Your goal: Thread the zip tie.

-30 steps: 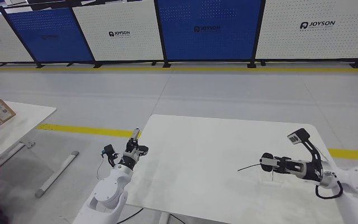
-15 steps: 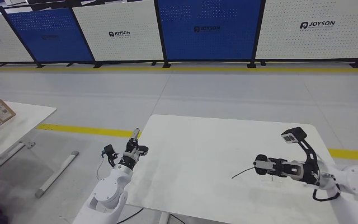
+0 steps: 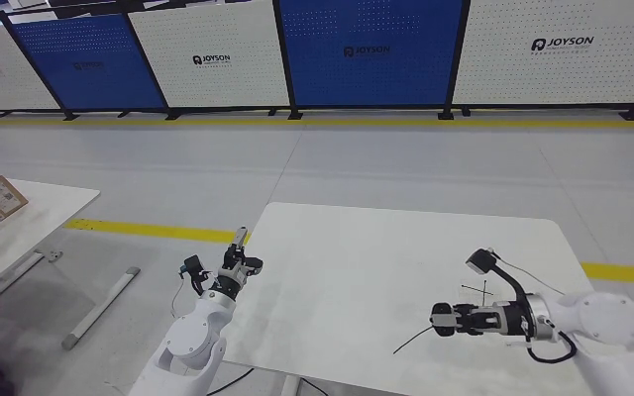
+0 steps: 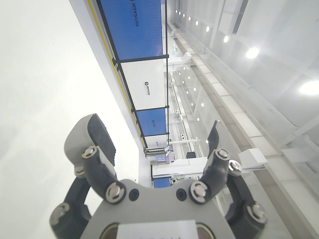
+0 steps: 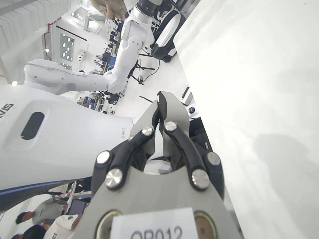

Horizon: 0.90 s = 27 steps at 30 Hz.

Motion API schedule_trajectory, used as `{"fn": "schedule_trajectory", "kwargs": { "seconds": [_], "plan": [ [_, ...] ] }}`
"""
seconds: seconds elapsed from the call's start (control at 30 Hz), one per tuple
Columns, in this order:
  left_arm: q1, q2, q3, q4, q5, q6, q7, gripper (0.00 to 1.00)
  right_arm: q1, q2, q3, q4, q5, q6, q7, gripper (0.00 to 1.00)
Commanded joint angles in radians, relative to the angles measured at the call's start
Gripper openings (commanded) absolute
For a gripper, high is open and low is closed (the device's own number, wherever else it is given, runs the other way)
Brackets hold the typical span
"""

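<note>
zip tie (image 3: 410,343): thin black strap, one end pinched in the right gripper (image 3: 439,320), free end trailing toward the near edge of the bench (image 3: 347,257); seemingly lifted off the surface, hard to confirm.
tip (image 5: 147,99): short dark length poking out past the closed fingers in the right wrist view.
loop: none visible; strap hangs as one open line, tail not fed through head.
right gripper (image 5: 159,105): fingers pressed together on the zip tie, low over the near right part of the bench.
left gripper (image 3: 241,241): fingers spread wide (image 4: 155,125), nothing between them, at the left edge of the bench, well apart from the zip tie.
cross-shaped mark (image 3: 484,290): thin, dark, just beyond the right gripper; too small to identify.
done: pick-up only, judging by the grip.
left to do: probably bringing both grippers together, taking the free end with the left gripper, feeding tail through head, pulling snug.
progress: early, by this reading; threading not yet begun.
</note>
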Motion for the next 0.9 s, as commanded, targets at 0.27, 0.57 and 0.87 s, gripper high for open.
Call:
{"fn": "schedule_trajectory", "kwargs": {
  "seconds": [0.27, 0.57, 0.87],
  "plan": [
    [0.000, 0.000, 0.000, 0.000, 0.000, 0.000, 0.000, 1.00, 0.009, 0.006, -0.006, 0.011, 0.000, 0.000, 0.000, 0.00],
    [0.000, 0.000, 0.000, 0.000, 0.000, 0.000, 0.000, 1.00, 0.009, 0.006, -0.006, 0.011, 0.000, 0.000, 0.000, 0.00],
    [0.000, 0.000, 0.000, 0.000, 0.000, 0.000, 0.000, 1.00, 0.015, 0.001, 0.042, -0.012, -0.123, 0.000, -0.060, 0.00]
  ]
}}
